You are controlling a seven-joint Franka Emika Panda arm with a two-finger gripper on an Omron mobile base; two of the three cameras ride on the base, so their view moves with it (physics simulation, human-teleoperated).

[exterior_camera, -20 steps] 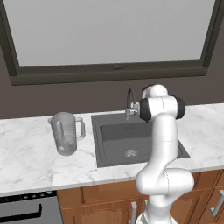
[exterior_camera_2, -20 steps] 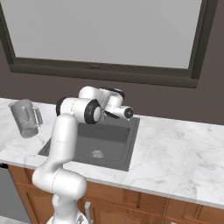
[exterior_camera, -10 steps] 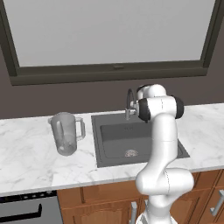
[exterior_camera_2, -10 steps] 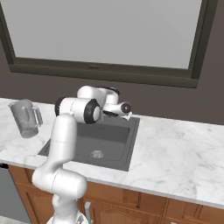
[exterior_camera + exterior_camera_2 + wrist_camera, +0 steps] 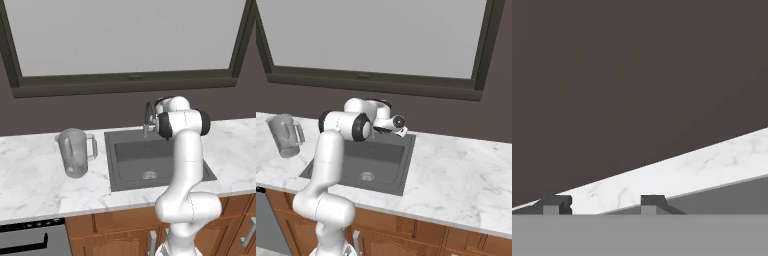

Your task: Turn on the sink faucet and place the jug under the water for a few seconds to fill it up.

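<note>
A: Changed near the front?

B: Nothing. Same dry-looking sink (image 5: 131,170), drain bare in the middle. Left of it on the counter (image 5: 30,180), upright and untouched as before, with handle turned toward the basin: the jug (image 5: 74,152).

A: And farther back?

B: There, yes. Up at the far rim, just beside the faucet (image 5: 148,116), has drawn slightly up and back over the last second: the gripper (image 5: 398,124). Seen along the hand, spread a little wider than a moment ago and pinching nothing (image 5: 604,204); between the tips only marble and, beyond, dark wall (image 5: 637,75).

A: Touching the faucet?

B: Cannot tell; blocked by the arm from the left, too small from the right.

A: Meaning for the task?

B: Probably still on the first step. Looks like a let-go or a re-aim at the handle, not a finished turn. Cannot count the faucet as on yet. After that, still to do: fetching the jug from the left and holding it under the spout.
</note>
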